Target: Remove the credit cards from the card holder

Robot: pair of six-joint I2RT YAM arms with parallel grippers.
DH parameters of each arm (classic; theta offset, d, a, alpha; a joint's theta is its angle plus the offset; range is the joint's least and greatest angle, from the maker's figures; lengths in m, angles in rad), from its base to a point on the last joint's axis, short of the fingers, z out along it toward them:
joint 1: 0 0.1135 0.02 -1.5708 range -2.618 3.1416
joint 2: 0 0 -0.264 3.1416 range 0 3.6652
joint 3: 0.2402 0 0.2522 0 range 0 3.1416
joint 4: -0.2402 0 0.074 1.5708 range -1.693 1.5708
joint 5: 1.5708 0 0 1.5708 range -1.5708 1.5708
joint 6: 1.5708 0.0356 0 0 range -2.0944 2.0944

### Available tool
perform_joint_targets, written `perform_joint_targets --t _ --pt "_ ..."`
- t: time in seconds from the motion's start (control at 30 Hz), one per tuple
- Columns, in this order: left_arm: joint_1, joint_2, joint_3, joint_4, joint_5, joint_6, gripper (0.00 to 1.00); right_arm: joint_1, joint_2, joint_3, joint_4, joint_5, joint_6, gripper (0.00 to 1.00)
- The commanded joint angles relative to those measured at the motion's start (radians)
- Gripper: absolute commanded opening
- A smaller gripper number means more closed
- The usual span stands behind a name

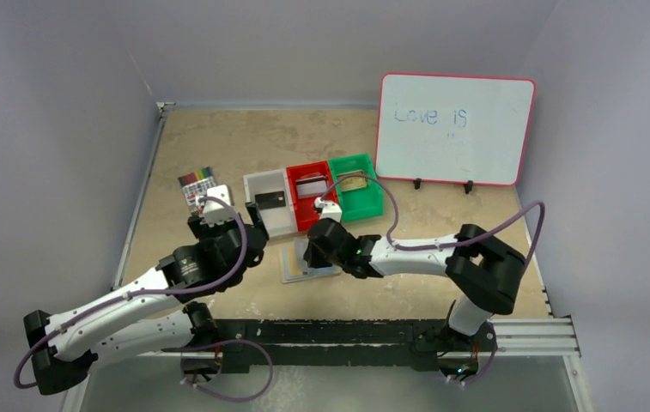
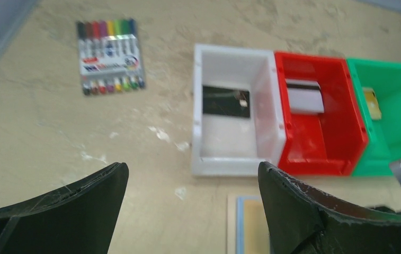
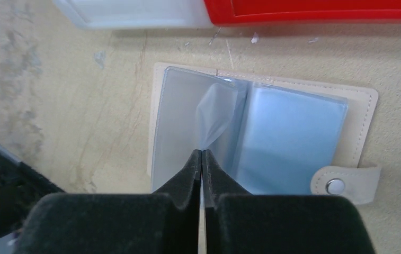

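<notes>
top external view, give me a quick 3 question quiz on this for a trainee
1. True or false: the card holder lies open.
2. Which colour of bin holds the black card?
3. Fill in: the right gripper is shut, and the left gripper is ____.

Key: 1 true; 2 the white bin; 3 open.
</notes>
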Motion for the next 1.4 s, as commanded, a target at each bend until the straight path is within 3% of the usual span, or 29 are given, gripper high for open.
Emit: perform_joint_targets --t 0.0,0.23,0.47,0.83,1.1,1.37 --pt "0.003 0.034 0.013 0.041 0.259 -0.107 0.93 -0.057 -0.082 -0.094 0.238 -0.141 0.048 0.0" --pt "0.004 0.024 -0.086 0.236 0.46 -0.148 0.93 -0.087 -0.085 -0.163 0.324 -0.198 0.094 0.0" --pt "0.023 0.115 -0.182 0.435 0.698 -0.243 0.93 -0.105 -0.068 -0.222 0.411 -0.239 0.135 0.01" --pt "0.089 0.156 -0.346 0.659 0.831 -0.367 0.85 -0.119 -0.067 -0.288 0.476 -0.25 0.183 0.02" --pt "0.091 0.23 -0.355 0.735 0.835 -0.362 0.81 -0.123 -0.063 -0.299 0.479 -0.251 0.193 0.03" --pt "0.098 0.284 -0.392 0.846 0.866 -0.391 0.68 -0.124 -0.102 -0.307 0.45 -0.226 0.198 0.1"
